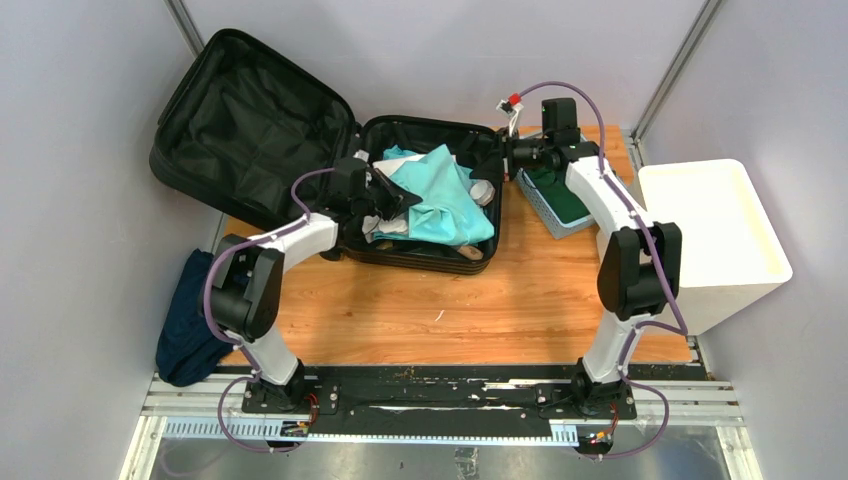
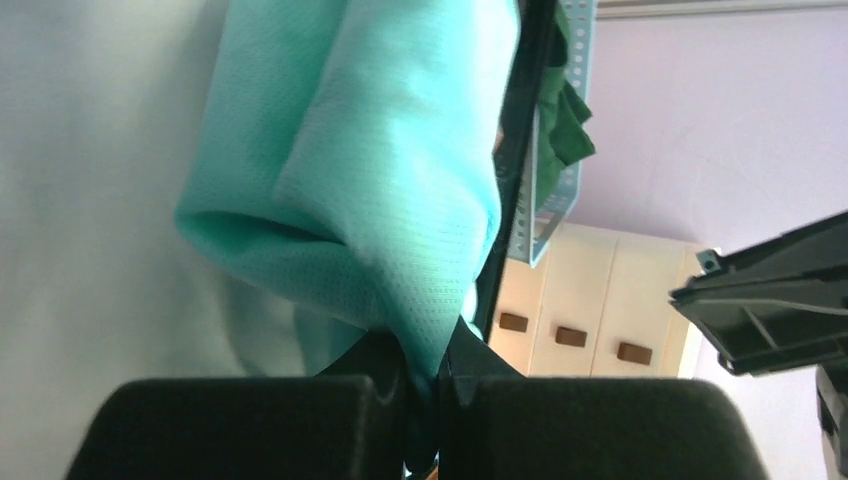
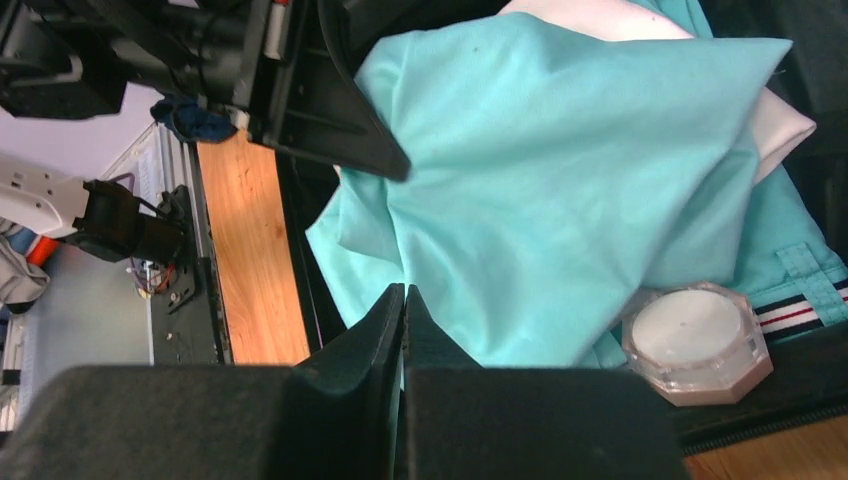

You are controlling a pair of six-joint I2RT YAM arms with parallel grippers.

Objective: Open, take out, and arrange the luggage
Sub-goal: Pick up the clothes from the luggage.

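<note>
Open black luggage (image 1: pixel 250 120) lies at the far left of the table (image 1: pixel 400 320), right beneath the left gripper (image 1: pixel 395 200), which pinches the near left end of a teal garment (image 1: pixel 445 195) inside; the right gripper (image 1: pixel 510 152), closed and empty, hovers by the case's right rim

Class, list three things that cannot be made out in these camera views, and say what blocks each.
1. Top view: whatever lies under the teal garment in the luggage; the cloth covers it.
2. Top view: part of the blue basket; the right arm crosses it.
3. Left wrist view: the luggage interior; the teal garment pinched in the left tool fills the middle of the frame.
</note>
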